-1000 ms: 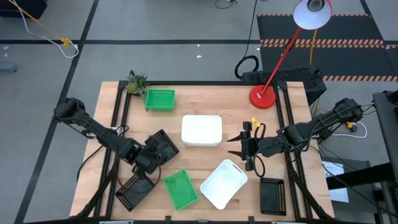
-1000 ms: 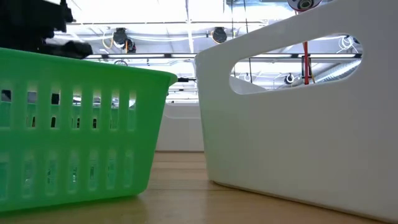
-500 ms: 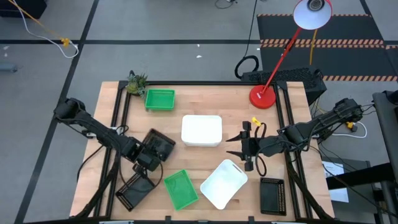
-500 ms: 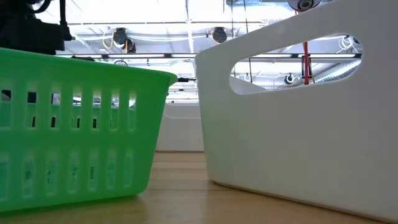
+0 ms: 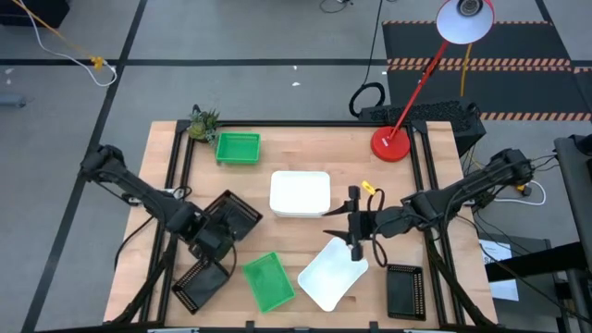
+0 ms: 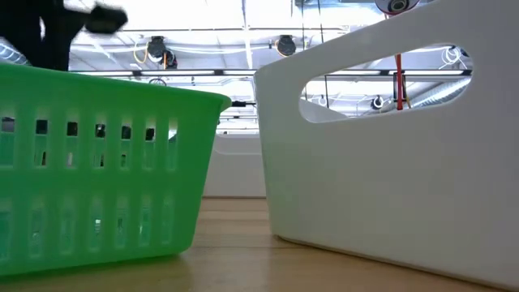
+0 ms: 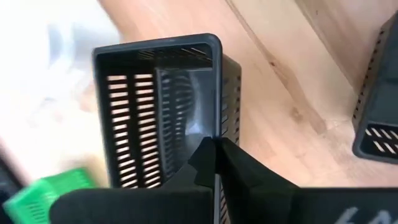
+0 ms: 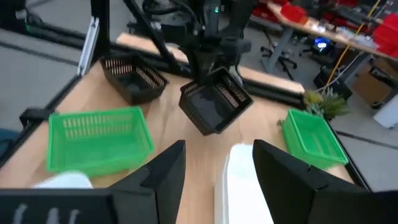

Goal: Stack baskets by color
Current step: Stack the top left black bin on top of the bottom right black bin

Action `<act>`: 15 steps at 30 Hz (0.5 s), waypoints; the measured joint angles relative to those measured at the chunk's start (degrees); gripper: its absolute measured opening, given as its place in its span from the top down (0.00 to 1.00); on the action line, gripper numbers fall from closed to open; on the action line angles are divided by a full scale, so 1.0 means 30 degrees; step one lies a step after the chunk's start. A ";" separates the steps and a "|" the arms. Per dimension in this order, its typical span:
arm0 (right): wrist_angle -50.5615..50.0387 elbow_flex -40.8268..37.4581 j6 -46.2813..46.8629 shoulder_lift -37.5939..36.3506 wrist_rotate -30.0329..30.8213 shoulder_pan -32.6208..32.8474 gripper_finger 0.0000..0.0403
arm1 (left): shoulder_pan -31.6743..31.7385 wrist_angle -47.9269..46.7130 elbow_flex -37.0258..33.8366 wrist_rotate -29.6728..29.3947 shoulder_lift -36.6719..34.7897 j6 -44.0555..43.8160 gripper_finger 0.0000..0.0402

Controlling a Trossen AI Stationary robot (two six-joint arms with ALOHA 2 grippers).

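My left gripper (image 5: 211,233) is shut on a black mesh basket (image 5: 233,214), which hangs in the air left of centre; the right wrist view shows this basket (image 8: 214,104) off the wood. A second black basket (image 5: 201,283) lies at the near left and a third (image 5: 405,290) at the near right. Green baskets sit at the far left (image 5: 238,148) and near the front (image 5: 269,282). One white basket (image 5: 300,194) rests mid-table, another (image 5: 331,275) nearer the front. My right gripper (image 5: 339,222) stands open and empty above that nearer white basket's far end. My left gripper pinches one side wall of the black basket at its rim (image 7: 215,133), one finger inside the basket and one outside. The fingers come from above, slanting down. The basket hangs tilted below them, lifted clear of the table.
A red lamp base (image 5: 390,143) stands at the far right and a small leafy toy (image 5: 203,122) at the far left corner. In the low view the near green basket (image 6: 97,178) and white basket (image 6: 389,162) fill the front. Bare wood shows between the far baskets and the lamp.
My left gripper has shut on the black basket's wall and then risen, lifting the basket off the table and tilting it. My right gripper, still open, has moved toward the table's left, over the nearer white basket.
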 joint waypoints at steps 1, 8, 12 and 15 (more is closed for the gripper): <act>0.0348 0.0000 -0.0007 0.0108 -0.0001 0.0000 0.55 | -0.0182 -0.0444 0.0649 -0.0305 0.0000 0.0197 0.98; 0.1257 0.0077 0.0144 0.0339 0.0002 0.0004 0.55 | -0.1095 -0.0871 0.4028 -0.3583 0.0000 0.2815 0.99; 0.1202 0.0852 0.0727 0.0382 0.0115 0.0196 0.55 | -0.1129 0.0344 0.4964 -0.5346 0.0071 0.5339 0.99; 0.0500 0.2323 0.1162 0.0767 0.1239 0.0442 0.55 | -0.0943 0.2219 0.5311 -0.6106 0.0478 0.7871 0.99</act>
